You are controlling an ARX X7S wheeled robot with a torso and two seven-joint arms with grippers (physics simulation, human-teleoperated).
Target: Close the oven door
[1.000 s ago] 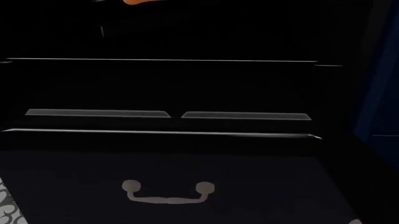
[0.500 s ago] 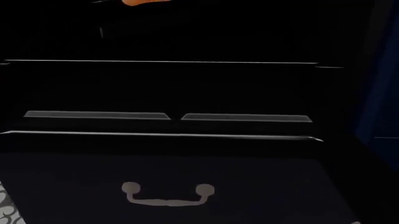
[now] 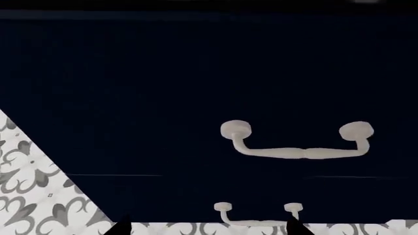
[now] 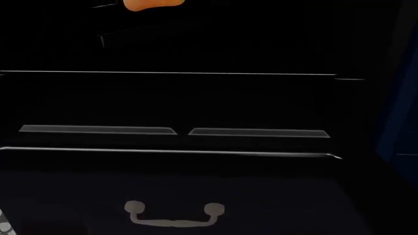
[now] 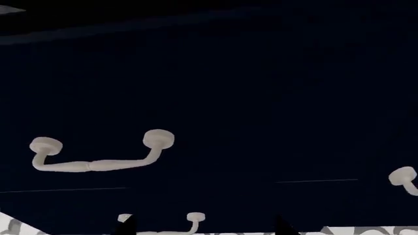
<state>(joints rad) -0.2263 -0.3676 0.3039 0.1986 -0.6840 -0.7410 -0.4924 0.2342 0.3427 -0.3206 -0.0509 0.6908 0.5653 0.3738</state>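
Head view: nearly all black. Oven door (image 4: 170, 191) fills the lower frame as a wide glossy panel, apparently lowered toward the camera; a white curved handle (image 4: 174, 214) shows faintly on it, possibly a reflection. Orange object (image 4: 153, 4) at top edge, cut off.

Left wrist: navy drawer front (image 3: 130, 88) with white handle (image 3: 297, 142); patterned floor tile (image 3: 39, 196) at the corner. Left pincer (image 3: 205, 229): only two dark tips visible, apart, nothing between them.

Right wrist: navy drawer front (image 5: 261, 98), white handle (image 5: 101, 154). Right pincer (image 5: 203, 227): tips apart, empty.
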